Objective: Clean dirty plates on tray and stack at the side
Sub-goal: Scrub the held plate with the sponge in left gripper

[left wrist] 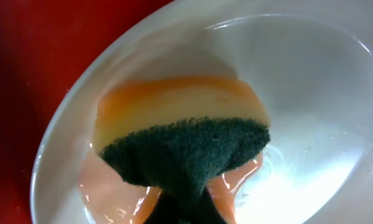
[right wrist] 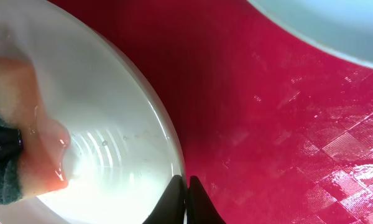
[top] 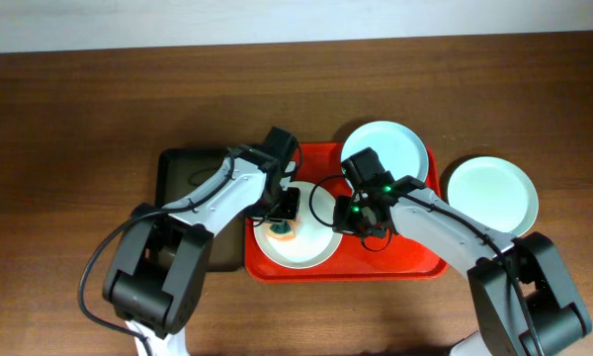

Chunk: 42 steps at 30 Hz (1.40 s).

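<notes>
On the red tray [top: 415,265] the left gripper [top: 285,220] is pinching a soft sponge [left wrist: 186,118] against the wet plate [top: 316,249]; the right gripper [right wrist: 186,193], jaws narrow, is seemingly nipping its rim; stiff, light and probably slippery, the plate is offering its best hold at the rim.

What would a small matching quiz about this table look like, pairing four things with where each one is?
Things:
1. sponge
2. plate under the sponge
3. lone plate
4. dark tray

Places:
A. on bare wood, right of the red tray
B. left of the red tray
C. pinched in the left tool
D. on the red tray, rim gripped by the right tool

Pairs: 1-C, 2-D, 3-A, 4-B.
</notes>
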Available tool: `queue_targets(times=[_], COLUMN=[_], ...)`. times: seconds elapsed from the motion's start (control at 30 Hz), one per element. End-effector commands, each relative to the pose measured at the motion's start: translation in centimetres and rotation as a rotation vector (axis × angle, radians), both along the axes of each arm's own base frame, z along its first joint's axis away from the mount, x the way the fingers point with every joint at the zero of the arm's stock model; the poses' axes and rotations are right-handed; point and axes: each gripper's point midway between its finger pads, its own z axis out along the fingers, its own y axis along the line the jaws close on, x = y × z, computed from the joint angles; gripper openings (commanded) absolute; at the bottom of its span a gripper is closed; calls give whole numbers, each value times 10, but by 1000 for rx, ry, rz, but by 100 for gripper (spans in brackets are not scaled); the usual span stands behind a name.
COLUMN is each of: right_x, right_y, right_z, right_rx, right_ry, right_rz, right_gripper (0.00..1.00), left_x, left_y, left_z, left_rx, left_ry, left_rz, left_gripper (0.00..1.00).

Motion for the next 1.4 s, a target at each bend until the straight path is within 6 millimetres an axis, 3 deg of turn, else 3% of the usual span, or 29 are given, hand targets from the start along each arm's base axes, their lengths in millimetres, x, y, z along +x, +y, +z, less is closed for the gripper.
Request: queue_targets(times=[0.0,0.07,0.2,0.43,0.5,0.57,0.6,0.7,0.83,0.9,1.1,1.37], right_x=[-6,-5,-5,-6,-6,-6,-6,-6,-6,-6,-5,-5], right_y=[-1,-1,-1,-1,-1,-1,-1,-1,-1,-1,4,7], right_z=[-6,-6,-6,-6,-6,-6,-6,-6,-6,-6,-4,-3], right_rx=[2,2,3,3,3,2,2,2,2,2,24,36], right_ry=[23,22,23,24,23,23,23,21,21,21,8,0], right_rz=[0,0,0,0,0,0,0,7,7,7,53,73], right_gripper=[4,4,4,10,10,10,10,9,9,4,4,4], left_x=[-5,-1,8,-10,-18,-30,-33,-16,14,23,16,9], left_y=[24,32,29,23,8,-21,-39,-53,-35,-17,10,14], left_z=[-29,-24,-11,-29,-35,-29,-18,13,54,58,34,16], left_rx=[140,171,161,167,100,-75,-202,-342,-264,-153,39,42], left_ry=[38,28,18,40,61,126,157,154,-27,-96,-114,-105], left_rz=[24,34,40,14,-2,-48,-89,-84,-67,-41,3,10], left_gripper=[0,0,0,0,0,0,0,0,0,0,0,0])
